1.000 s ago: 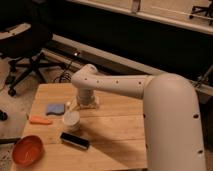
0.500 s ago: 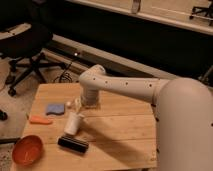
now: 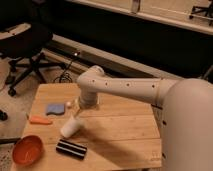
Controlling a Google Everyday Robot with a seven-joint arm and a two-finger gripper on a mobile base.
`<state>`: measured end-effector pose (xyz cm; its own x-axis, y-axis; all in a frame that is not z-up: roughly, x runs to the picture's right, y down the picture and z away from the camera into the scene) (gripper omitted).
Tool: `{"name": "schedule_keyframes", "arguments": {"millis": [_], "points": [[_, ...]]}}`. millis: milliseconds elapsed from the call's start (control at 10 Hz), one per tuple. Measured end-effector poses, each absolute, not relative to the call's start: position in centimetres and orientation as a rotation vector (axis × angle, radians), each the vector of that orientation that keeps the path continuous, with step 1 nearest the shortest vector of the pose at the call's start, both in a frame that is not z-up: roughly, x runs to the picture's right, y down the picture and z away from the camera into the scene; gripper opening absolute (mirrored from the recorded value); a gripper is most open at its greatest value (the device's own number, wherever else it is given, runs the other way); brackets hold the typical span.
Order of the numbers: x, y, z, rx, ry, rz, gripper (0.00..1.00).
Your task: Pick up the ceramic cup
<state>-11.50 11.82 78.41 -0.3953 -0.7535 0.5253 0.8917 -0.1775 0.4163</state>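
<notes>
Claw [image 3: 80, 110] low over the wooden counter [image 3: 125, 137], cup [image 3: 70, 128] just below it.

The white cup is tilted, its upper end meeting the claw and its lower end near the black block [image 3: 71, 148]. I cannot tell whether the claw is spread or pinching the cup. A blue pad [image 3: 55, 109] and an orange stick [image 3: 40, 120] lie to the cup's left, and an orange bowl [image 3: 27, 149] sits at the near-left corner.

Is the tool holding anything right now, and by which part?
Cannot be told for sure. The ceramic cup leans tilted above the table, upper end at the tool; whether it is held there is unclear.
</notes>
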Motion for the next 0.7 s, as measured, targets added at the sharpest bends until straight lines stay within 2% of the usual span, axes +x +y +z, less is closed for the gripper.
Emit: {"name": "schedule_keyframes", "arguments": {"millis": [400, 700], "points": [[-12.0, 12.1, 77.3, -0.21, -0.849, -1.801, 0.8], [-14.2, 13.8, 75.4, -0.111, -1.061, -1.743, 0.8]]}}
